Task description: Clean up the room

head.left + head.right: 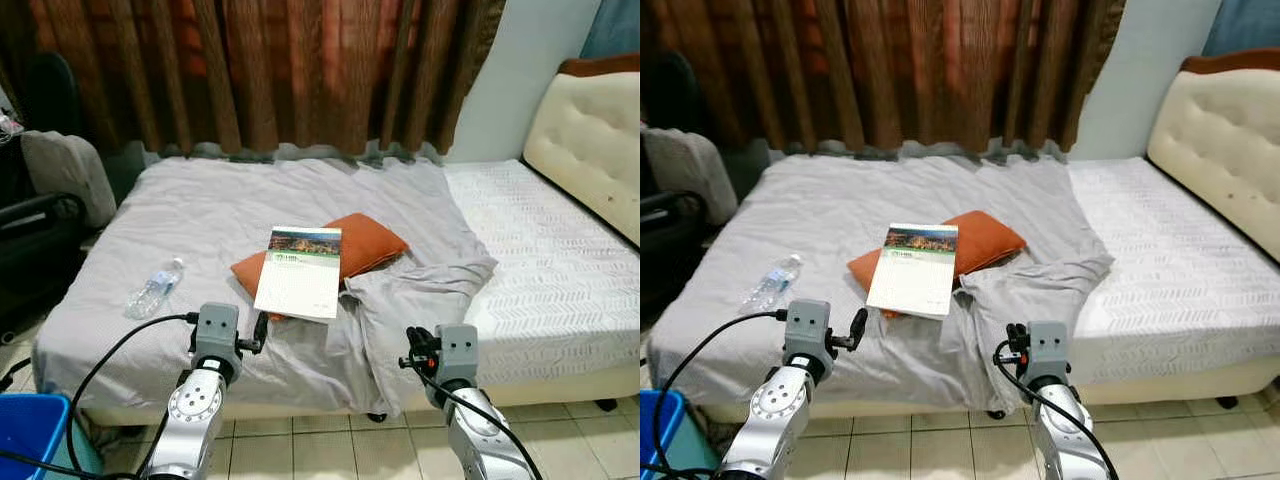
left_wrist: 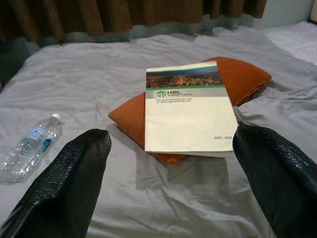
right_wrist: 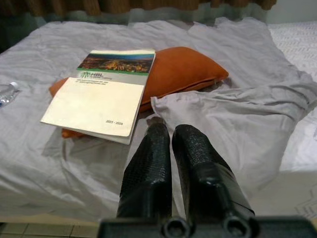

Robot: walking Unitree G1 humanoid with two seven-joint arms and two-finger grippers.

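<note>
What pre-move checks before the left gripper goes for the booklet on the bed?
1. Left gripper open, black fingers spread wide: ok.
2. White booklet with green-banded cover lies flat on the orange cushion, top unobstructed: ok.
3. Left gripper short of the booklet, not touching: ok.
4. Right gripper shut, above the rumpled grey sheet: ok.
5. Clear plastic water bottle lies apart from the booklet: ok.
6. Where the booklet should go: cannot tell.

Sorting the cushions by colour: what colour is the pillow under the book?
Orange pillow, clearest in the left wrist view, under the book.
</note>
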